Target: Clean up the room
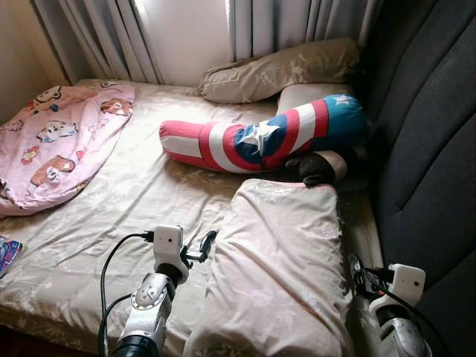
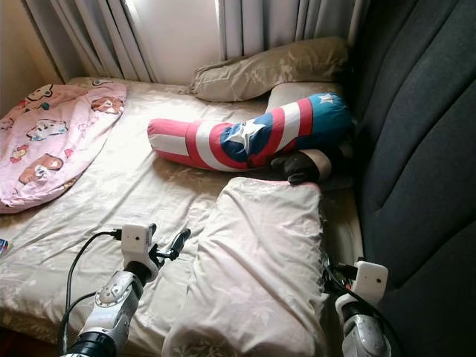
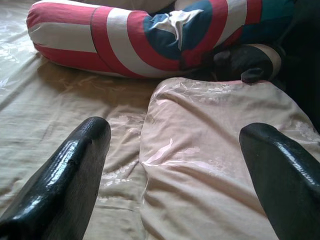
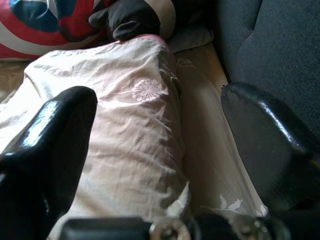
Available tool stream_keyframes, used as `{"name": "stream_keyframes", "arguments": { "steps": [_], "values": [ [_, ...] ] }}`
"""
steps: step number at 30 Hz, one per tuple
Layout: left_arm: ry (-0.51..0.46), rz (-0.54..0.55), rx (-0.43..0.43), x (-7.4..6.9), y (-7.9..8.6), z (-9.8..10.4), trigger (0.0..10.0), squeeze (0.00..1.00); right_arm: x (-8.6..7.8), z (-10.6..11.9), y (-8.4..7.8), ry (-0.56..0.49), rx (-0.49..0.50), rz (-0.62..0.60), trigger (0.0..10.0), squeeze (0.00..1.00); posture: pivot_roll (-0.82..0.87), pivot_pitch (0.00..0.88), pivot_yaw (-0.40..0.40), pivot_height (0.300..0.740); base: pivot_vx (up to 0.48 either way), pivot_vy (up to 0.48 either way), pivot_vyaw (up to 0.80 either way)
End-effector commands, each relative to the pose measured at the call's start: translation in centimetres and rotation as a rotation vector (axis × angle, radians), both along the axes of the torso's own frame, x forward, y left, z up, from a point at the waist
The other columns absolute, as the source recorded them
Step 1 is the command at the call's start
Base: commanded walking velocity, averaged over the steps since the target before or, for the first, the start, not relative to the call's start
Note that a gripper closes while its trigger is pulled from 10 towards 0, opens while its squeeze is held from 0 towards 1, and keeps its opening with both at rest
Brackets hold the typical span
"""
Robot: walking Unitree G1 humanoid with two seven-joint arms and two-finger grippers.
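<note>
A pale floral pillow (image 1: 277, 268) lies lengthwise on the near right part of the bed. My left gripper (image 1: 203, 248) hovers open at the pillow's left edge, its black fingers (image 3: 65, 185) spread wide with nothing between them. My right gripper (image 1: 356, 268) is open at the pillow's right side, in the gap by the headboard, one finger (image 4: 267, 145) towards the headboard and the other over the pillow (image 4: 130, 125). Beyond the pillow lies a long red, white and blue bolster with a star (image 1: 260, 139), and a dark stuffed item (image 1: 316, 167) is tucked under its right end.
A beige pillow (image 1: 286, 68) rests at the back by the grey curtains (image 1: 275, 26). A pink cartoon blanket (image 1: 59, 141) is bunched on the bed's left side. The dark padded headboard (image 1: 428, 149) runs along the right. A colourful flat item (image 1: 7, 253) lies at the left edge.
</note>
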State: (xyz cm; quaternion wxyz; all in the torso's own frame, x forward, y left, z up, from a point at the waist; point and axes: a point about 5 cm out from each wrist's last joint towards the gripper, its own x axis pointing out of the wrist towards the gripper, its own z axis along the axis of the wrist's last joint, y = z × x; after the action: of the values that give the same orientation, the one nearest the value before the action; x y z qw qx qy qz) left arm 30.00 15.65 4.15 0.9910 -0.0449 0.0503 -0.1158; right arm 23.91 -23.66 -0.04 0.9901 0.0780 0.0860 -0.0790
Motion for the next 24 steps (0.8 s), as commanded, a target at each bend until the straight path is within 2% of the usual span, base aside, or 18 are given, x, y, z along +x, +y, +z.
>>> {"name": "stream_keyframes", "arguments": {
  "steps": [1,5,12,17,24],
  "values": [
    [-0.022,-0.017,0.004,0.1,-0.1,0.4,10.0,0.00,0.0,0.4,-0.1,-0.037,0.004,-0.017,10.0,0.00,-0.05,0.036,0.021,0.740,0.000,0.000,0.00],
    [-0.036,-0.007,0.002,-0.5,-0.1,0.6,10.0,0.00,-0.6,0.4,0.6,-0.037,0.006,0.004,10.0,0.00,-0.03,0.074,-0.006,0.740,0.000,0.000,0.00],
    [-0.015,0.013,-0.003,-1.6,0.1,-0.1,10.0,0.00,-0.5,0.3,0.9,-0.001,-0.016,0.030,10.0,0.00,-0.02,0.099,-0.009,0.740,0.000,0.000,0.00],
    [-0.004,0.013,0.001,-1.5,0.2,-0.2,10.0,0.00,-0.4,0.5,0.9,-0.005,-0.020,0.021,10.0,0.00,-0.04,0.088,-0.009,0.715,0.000,0.000,0.00],
    [-0.007,0.015,0.008,-1.0,0.3,0.3,10.0,0.00,-0.6,0.7,1.2,-0.016,-0.015,0.023,10.0,0.00,-0.03,0.096,-0.006,0.715,0.000,0.000,0.00]
  ]
}}
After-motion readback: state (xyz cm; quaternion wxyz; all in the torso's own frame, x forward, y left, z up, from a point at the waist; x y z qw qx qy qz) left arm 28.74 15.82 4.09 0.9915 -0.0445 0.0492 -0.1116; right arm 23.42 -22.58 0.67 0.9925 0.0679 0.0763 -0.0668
